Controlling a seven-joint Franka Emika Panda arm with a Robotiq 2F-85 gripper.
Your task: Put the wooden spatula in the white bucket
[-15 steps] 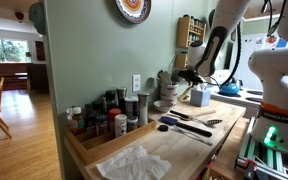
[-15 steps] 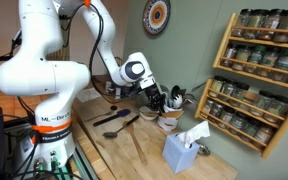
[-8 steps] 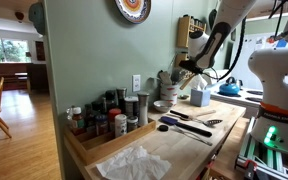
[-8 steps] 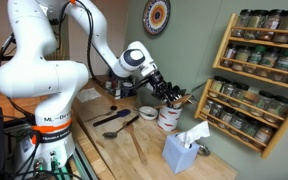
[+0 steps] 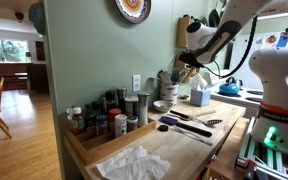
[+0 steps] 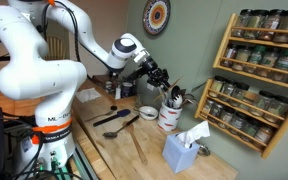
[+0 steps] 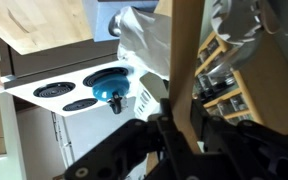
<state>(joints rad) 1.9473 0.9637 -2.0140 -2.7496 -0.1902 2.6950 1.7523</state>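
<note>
My gripper (image 6: 161, 79) is shut on the wooden spatula (image 7: 185, 60), a light-brown flat strip that runs up between the dark fingers (image 7: 144, 140) in the wrist view. In both exterior views the gripper (image 5: 190, 63) hangs in the air just above the white bucket (image 6: 169, 118), which stands against the green wall with several dark utensils sticking out of it. The bucket also shows in an exterior view (image 5: 170, 92). The spatula is thin but can be made out in the exterior views.
A low white bowl (image 6: 147, 114) stands beside the bucket. A pale blue box (image 6: 181, 151) with tissue, a black slotted spatula (image 6: 114, 117) and a dark spoon (image 6: 119, 129) lie on the wooden counter. A spice rack (image 6: 256, 75) hangs on the wall. A tray of jars (image 5: 109, 120) stands on the counter.
My gripper has risen from low beside the bucket and bowl to above the bucket, carrying the wooden spatula with it. The arm has swung upward.
</note>
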